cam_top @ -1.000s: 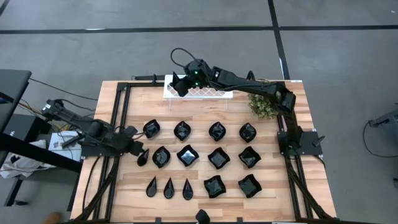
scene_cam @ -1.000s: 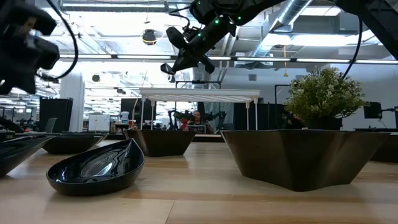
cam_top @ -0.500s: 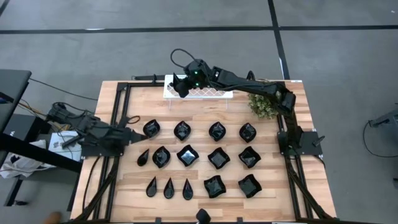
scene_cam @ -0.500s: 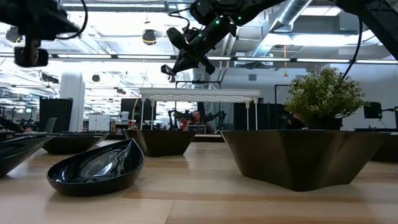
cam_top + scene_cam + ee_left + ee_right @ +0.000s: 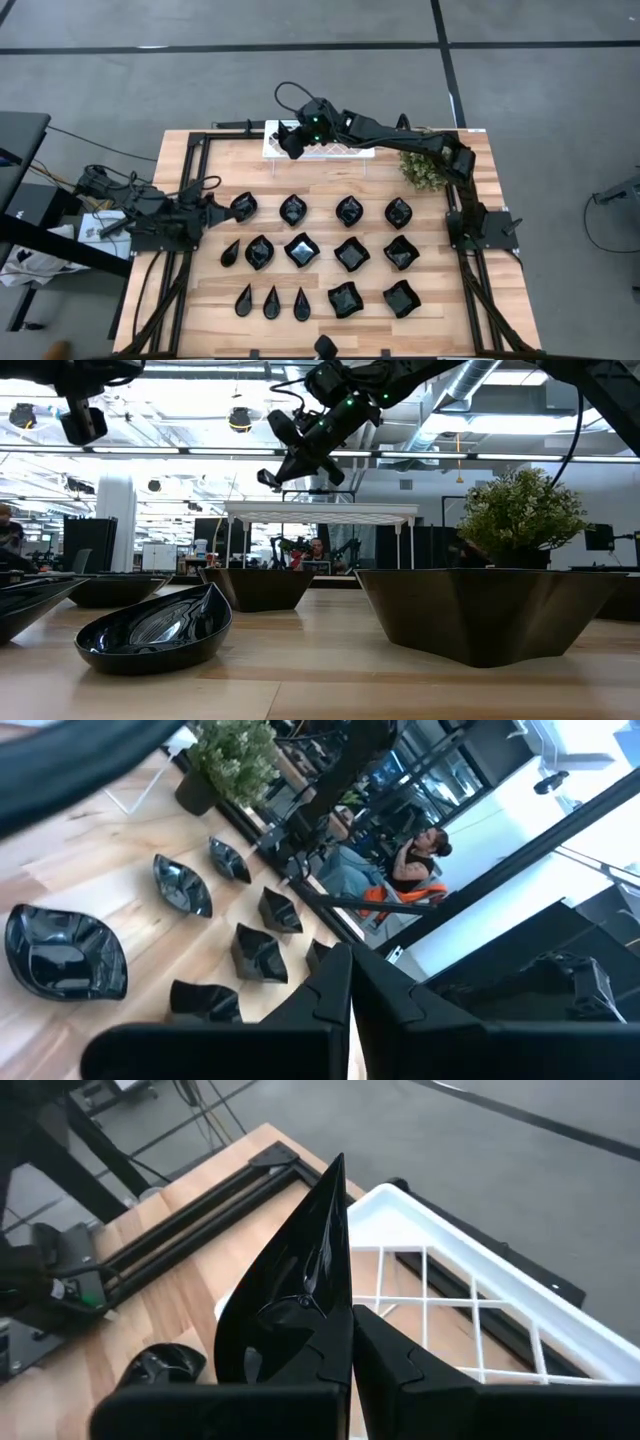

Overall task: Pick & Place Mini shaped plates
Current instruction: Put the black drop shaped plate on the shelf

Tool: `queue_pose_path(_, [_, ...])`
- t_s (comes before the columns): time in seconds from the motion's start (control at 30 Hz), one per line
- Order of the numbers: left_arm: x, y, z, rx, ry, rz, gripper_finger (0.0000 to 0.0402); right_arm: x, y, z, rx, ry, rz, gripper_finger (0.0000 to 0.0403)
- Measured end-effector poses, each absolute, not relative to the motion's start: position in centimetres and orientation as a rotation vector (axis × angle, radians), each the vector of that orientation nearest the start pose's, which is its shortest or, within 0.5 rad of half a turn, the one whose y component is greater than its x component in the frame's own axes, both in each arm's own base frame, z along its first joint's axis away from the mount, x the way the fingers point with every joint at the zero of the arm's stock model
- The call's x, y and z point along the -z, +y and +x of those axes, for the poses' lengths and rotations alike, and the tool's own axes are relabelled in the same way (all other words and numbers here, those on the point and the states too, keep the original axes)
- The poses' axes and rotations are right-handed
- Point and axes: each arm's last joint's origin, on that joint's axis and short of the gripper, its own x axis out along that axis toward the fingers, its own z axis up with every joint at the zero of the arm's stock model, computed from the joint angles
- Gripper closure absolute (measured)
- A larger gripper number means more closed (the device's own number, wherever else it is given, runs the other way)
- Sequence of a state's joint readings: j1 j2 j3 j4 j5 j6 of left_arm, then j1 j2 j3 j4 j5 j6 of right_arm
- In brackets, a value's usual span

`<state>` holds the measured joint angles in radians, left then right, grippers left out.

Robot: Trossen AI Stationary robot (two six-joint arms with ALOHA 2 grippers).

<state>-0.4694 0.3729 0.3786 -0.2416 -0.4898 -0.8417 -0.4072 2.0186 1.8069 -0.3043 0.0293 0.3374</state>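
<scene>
Several glossy black mini plates (image 5: pixel 302 250) rest on their bases in three rows on the wooden table, with teardrop ones at the near left (image 5: pixel 272 302). My right gripper (image 5: pixel 350 1315) is shut on one black teardrop plate (image 5: pixel 300 1270) above the left end of the white lattice rack (image 5: pixel 340 148). My left gripper (image 5: pixel 218 208) hangs shut and holds nothing. It is beside the leftmost plate of the far row (image 5: pixel 243 207) and high above the table in the low view (image 5: pixel 82 425). My right gripper pinches the teardrop plate between its two fingers at the rim of its broad end (image 5: pixel 335 1305). The fingers come slanting down from the table's right. The plate is lifted clear over the rack's left corner, and its pointed tip (image 5: pixel 339 1162) points away from the fingers.
A small potted plant (image 5: pixel 422 170) stands at the far right, beside the rack. Black rails (image 5: pixel 190 170) run along the table's left and right sides. Bare wood lies between the rack and the far row of plates.
My left gripper has drawn away from the teardrop plate at the left of the middle row, moving up and toward the far edge. That plate stays on the table. My right gripper keeps the teardrop plate over the rack's left end.
</scene>
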Motion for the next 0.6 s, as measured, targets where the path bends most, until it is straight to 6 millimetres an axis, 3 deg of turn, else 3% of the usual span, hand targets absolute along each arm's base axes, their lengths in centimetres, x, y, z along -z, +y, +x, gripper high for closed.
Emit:
queue_pose_path(0.23, [-24.0, -3.7, 10.4, -0.111, 0.180, -0.731, 0.0390, -30.1, -18.8, 43.2, 0.502, 0.435, 0.401, 0.0403])
queue_pose_path(0.47, [-24.1, -3.7, 10.4, -0.110, 0.163, -0.715, 0.0390, -27.3, -19.1, 44.5, 0.480, 0.481, 0.427, 0.0403])
queue_pose_path(0.6, [-24.2, -3.7, 10.5, -0.110, 0.153, -0.717, 0.0390, -27.7, -18.9, 44.7, 0.472, 0.450, 0.419, 0.0403])
